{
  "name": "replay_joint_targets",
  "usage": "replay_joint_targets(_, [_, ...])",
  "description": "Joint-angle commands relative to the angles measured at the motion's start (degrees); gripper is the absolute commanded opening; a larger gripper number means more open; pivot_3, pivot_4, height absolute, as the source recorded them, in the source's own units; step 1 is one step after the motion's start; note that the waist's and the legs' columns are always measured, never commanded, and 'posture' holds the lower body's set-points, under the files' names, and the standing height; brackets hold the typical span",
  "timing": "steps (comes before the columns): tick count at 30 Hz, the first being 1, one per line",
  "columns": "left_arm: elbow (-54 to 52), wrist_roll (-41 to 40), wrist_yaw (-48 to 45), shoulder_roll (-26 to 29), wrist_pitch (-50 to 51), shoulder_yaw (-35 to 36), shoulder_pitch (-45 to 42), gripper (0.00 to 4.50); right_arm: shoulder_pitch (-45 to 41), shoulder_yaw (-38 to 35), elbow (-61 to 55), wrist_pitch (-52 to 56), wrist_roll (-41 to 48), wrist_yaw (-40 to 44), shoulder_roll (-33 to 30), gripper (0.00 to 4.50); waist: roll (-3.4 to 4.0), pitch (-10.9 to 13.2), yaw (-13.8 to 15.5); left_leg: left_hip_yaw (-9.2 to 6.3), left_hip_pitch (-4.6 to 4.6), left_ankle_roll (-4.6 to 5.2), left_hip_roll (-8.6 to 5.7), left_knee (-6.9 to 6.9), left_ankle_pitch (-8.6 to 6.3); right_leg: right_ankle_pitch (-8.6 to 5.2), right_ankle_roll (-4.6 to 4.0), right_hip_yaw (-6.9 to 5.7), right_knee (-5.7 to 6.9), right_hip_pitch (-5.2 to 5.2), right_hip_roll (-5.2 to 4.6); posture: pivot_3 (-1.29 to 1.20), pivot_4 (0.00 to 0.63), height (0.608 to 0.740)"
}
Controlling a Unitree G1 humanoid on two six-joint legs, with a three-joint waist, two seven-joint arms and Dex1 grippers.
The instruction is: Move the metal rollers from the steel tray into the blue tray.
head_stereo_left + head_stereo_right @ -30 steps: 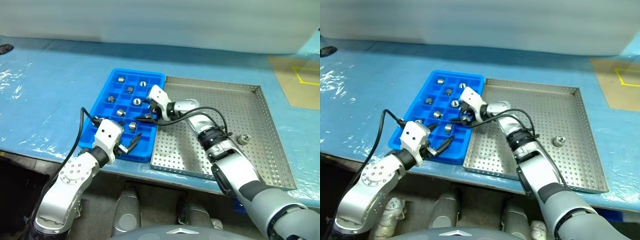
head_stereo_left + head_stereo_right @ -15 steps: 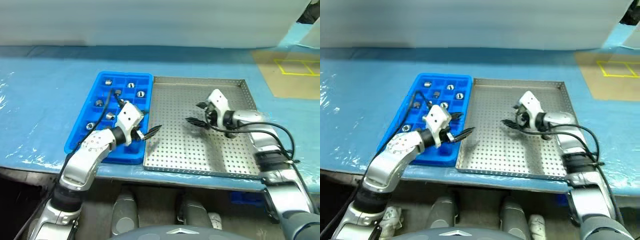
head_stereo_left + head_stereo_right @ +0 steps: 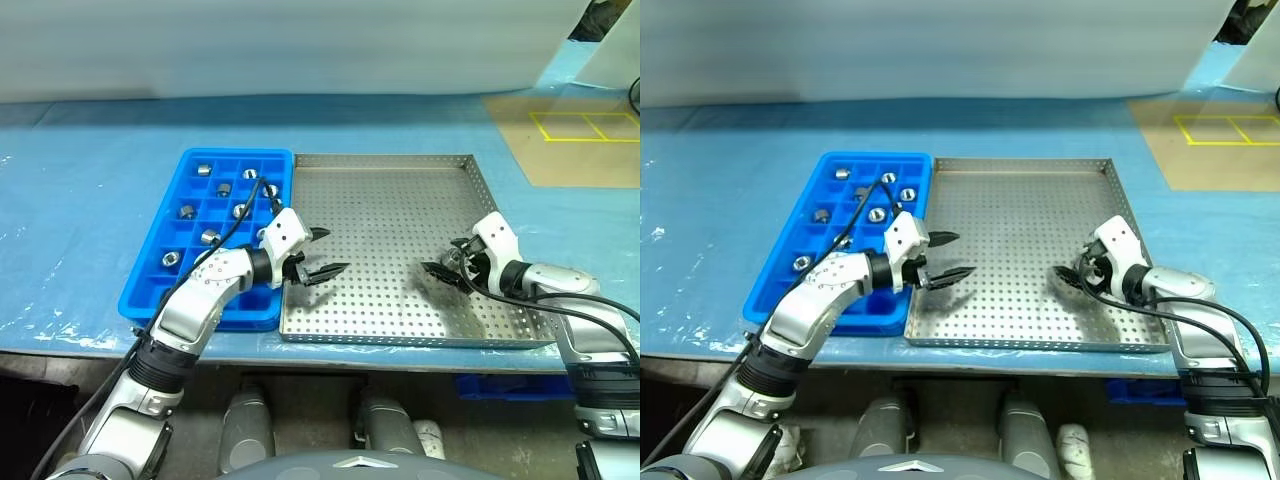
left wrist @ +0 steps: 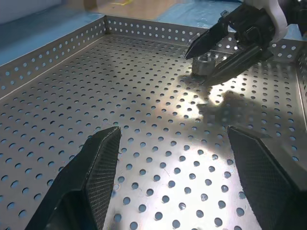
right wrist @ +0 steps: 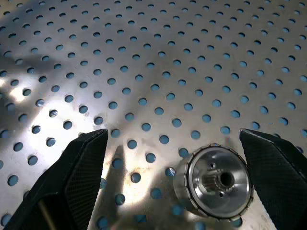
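The right gripper [image 3: 447, 258] has left the blue tray [image 3: 160, 290], where a second ago it reached over the compartments by the edge shared with the steel tray [image 3: 390, 165], and has crossed the steel tray to its right half. Its open fingers now stand to either side of the last roller [image 5: 218, 181] there. The left gripper [image 3: 320, 252] has swung from the blue tray's front edge across the shared edge and now hangs, fingers apart, over the steel tray's left side. The head camera has shifted as well.
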Motion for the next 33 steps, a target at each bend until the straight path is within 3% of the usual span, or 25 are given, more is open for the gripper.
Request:
replay_joint_targets(1, [-0.24,-0.03,-1.01,-0.26,-1.57,-0.07,-1.52,3.76,1.39,-1.08,1.25,-1.55,0.82,-1.27,0.42,4.49,0.00,0.00,-0.29,0.00,-0.01,0.01,0.01,0.00,0.00,0.00,0.00,0.00,-0.01,0.00,0.00,-0.29,0.150,0.740])
replay_joint_targets(4, [-0.22,0.18,-1.28,-0.24,-1.74,-0.11,-1.63,3.76,1.54,-0.65,1.77,-2.36,0.87,-2.20,0.99,3.90,0.01,-0.01,-0.91,0.00,0.00,0.02,-0.01,-0.01,-0.02,0.00,0.00,0.00,-0.02,0.00,0.00,-0.28,0.150,0.740])
replay_joint_targets(14, [-3.28,0.27,0.62,0.70,-0.57,1.13,0.56,3.76,-7.08,4.56,4.21,-3.85,0.59,-1.29,2.97,0.47,0.02,-0.01,-1.17,0.00,0.03,0.02,0.02,0.00,-0.01,0.00,0.00,-0.01,0.00,-0.01,0.01,-0.17,0.150,0.740])
replay_joint_targets(16, [-4.66,0.26,1.40,1.09,-0.04,1.42,1.61,3.76,-9.41,6.25,6.03,-4.46,0.29,-0.70,3.55,0.02,0.02,-0.01,-0.90,0.00,0.01,0.02,0.02,-0.02,-0.01,0.00,0.00,-0.03,0.00,-0.01,0.00,-0.14,0.150,0.740])
replay_joint_targets(22, [-9.29,0.25,4.50,2.30,2.04,2.79,5.37,3.76,-16.71,10.41,12.83,-8.51,-0.57,1.05,6.61,0.02,0.02,0.00,-0.21,-0.01,-0.08,0.03,0.04,-0.04,-0.02,-0.01,-0.02,-0.10,-0.04,-0.03,-0.01,-0.05,0.150,0.740])
replay_joint_targets(23, [-9.86,0.32,4.89,2.42,2.27,2.85,5.81,3.76,-17.89,10.76,14.09,-9.39,-0.70,1.05,7.34,0.20,0.02,0.00,0.03,-0.01,-0.08,0.03,0.02,-0.04,-0.02,-0.01,-0.02,-0.10,-0.03,-0.04,-0.03,-0.04,0.150,0.740])
replay_joint_targets(25, [-10.93,0.36,5.68,2.62,2.75,2.99,6.61,3.76,-19.93,11.26,16.60,-10.82,-0.89,1.08,8.78,0.62,0.02,0.00,0.43,-0.01,-0.08,0.03,0.02,-0.03,-0.02,-0.01,-0.02,-0.10,-0.02,-0.04,-0.04,-0.02,0.150,0.740])
replay_joint_targets(33, [-13.96,0.35,7.82,3.45,4.25,3.45,9.15,3.76,-26.28,12.02,26.83,-18.00,-3.92,-1.99,12.55,3.29,0.02,0.00,1.31,-0.01,-0.14,0.02,0.03,-0.04,-0.01,-0.01,-0.03,-0.16,-0.01,-0.06,-0.06,0.02,0.150,0.740])
